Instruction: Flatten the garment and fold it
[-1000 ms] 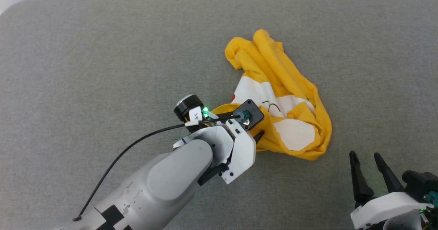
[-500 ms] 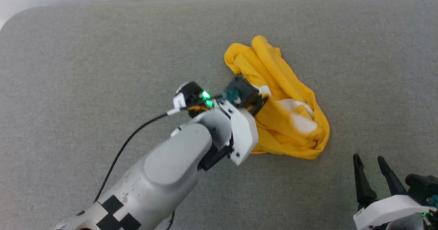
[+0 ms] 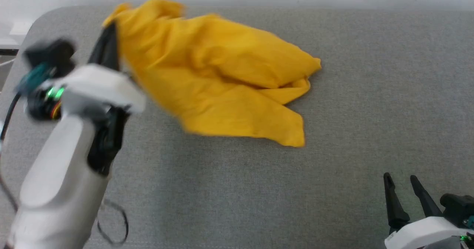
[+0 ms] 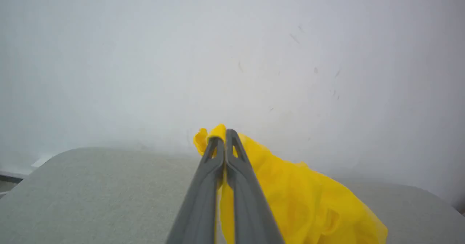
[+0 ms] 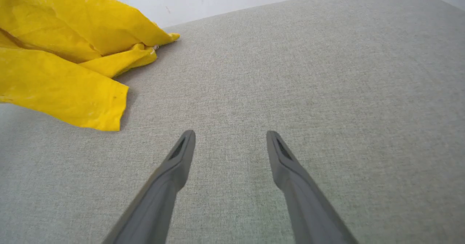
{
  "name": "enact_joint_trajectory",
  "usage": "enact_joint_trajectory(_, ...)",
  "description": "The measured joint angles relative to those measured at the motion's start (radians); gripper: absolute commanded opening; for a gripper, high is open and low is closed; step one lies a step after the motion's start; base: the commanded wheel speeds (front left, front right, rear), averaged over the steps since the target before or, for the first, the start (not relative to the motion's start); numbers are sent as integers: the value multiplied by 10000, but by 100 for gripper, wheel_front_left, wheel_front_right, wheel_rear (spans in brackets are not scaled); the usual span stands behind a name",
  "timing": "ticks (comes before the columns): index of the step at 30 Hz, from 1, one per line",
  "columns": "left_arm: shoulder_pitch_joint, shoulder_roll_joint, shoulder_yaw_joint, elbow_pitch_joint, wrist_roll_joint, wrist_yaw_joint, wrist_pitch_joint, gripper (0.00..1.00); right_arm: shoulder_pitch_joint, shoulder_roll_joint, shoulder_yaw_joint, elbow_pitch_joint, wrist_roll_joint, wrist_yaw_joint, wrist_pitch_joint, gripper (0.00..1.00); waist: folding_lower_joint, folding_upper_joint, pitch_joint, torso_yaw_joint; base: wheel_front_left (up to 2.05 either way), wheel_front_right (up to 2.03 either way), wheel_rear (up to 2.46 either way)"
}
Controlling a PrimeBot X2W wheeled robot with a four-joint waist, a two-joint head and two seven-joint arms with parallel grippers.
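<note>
1. My left tool [image 4: 225, 134] pinches an edge of the garment [image 3: 222, 82] tight, raised over the far left of the surface [image 3: 370, 75].
2. My right tool [image 5: 230, 138], wide open and empty, should take the trailing corner to spread it.

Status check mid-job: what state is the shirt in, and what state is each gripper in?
yellow T-shirt: bunched, unfolded, held up by one edge, far end on the grey table.
left gripper: shut on the yellow T-shirt's edge.
right gripper: open, empty, apart from the shirt.
</note>
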Motion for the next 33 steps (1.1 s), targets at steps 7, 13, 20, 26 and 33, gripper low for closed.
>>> enact_joint_trajectory(7,3268,-113,1315,-307,-993,1685,-629,0,87,2,-59,-128,-35,0,142,100,1,0,214,159,0,0,0)
enact_joint_trajectory(13,4144,-1198,1574,-109,-1664,1726,-1308,100,47,4,-104,-359,-188,0,330,100,1,0,406,404,0,0,0)
enact_joint_trajectory(20,4111,-1028,1177,-543,-989,748,-1848,100,38,2,-115,-481,-245,0,424,100,1,0,451,521,0,0,0)
enact_joint_trajectory(26,4100,-970,1638,-2830,1664,121,-2105,100,28,4,-111,-575,-244,0,422,100,1,0,507,466,0,0,0)
enact_joint_trajectory(33,5625,-1488,2033,-3841,4282,-669,-2105,100,-23,4,-27,-663,-238,0,393,100,2,0,497,309,0,0,0)
